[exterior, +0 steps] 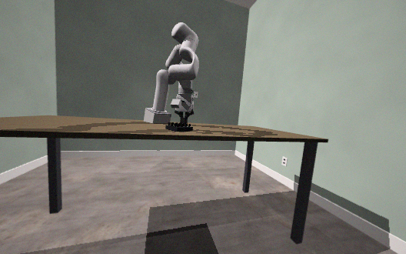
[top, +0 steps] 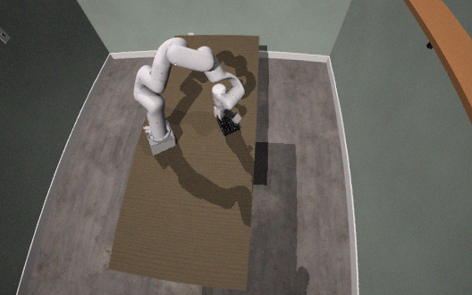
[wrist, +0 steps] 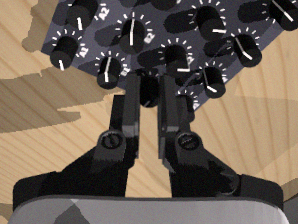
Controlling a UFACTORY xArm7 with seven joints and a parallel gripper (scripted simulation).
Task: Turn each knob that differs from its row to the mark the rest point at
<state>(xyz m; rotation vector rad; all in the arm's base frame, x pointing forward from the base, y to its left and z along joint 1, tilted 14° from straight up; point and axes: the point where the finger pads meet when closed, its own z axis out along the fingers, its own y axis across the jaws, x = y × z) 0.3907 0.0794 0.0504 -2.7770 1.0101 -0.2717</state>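
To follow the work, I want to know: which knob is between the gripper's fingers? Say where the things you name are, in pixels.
The nearest-row knob (wrist: 149, 94) in the wrist view, third from the left. Only this one has a finger of the gripper (top: 226, 120) (exterior: 184, 122) (wrist: 149, 82) on each side.

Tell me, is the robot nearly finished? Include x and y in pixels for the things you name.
Already good: the knob box (top: 230, 128) (exterior: 179, 128) (wrist: 117, 11) sits on the table (top: 179, 214) (exterior: 115, 130) (wrist: 250, 135). In hand: one knob (wrist: 149, 96), between the gripper's (top: 226, 117) (exterior: 184, 122) (wrist: 149, 82) fingers. Left: letting go, at least. Other knobs (wrist: 133, 42) point different ways, but I can't tell which need turning.
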